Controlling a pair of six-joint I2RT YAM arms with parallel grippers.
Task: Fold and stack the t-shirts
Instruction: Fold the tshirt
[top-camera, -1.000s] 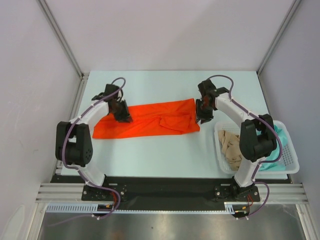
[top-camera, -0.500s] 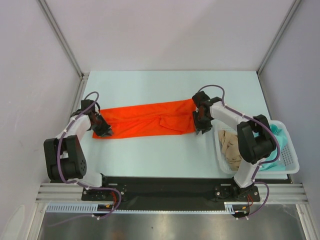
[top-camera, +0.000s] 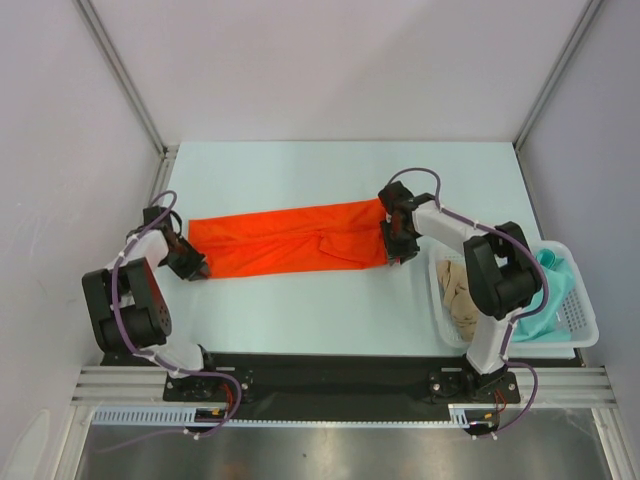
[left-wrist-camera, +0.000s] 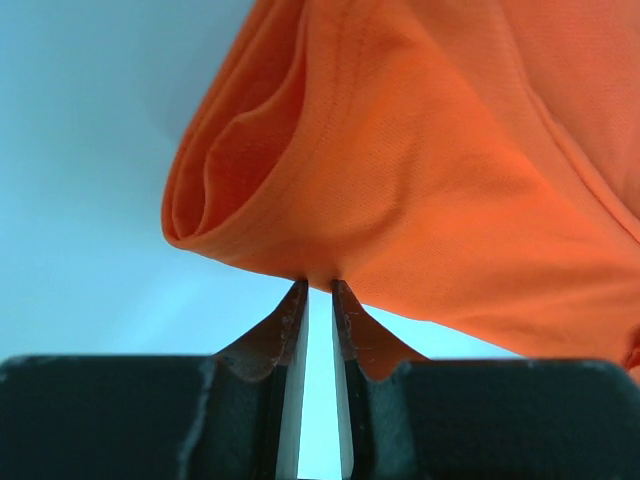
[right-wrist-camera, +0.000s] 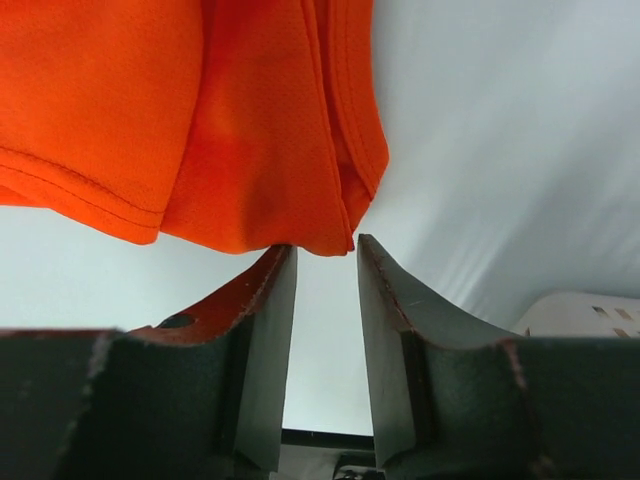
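The orange-red t-shirt (top-camera: 290, 238) lies spread on the surface (top-camera: 300, 320) to the left of the white mesh basket (top-camera: 578, 312), its long axis running straight away from the basket. The left gripper (top-camera: 188, 264) sits at the end farthest from the basket, almost pressed together and nipping the hem at its tips. The right gripper (top-camera: 393, 246) sits at the end nearest the basket, partly spread with the cloth's corner at its tips; whether it grips I cannot tell. Each arm serves its own end, so the fold likely turns on that axis.

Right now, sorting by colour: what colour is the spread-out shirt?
The shirt is orange-red; top view shows it best.
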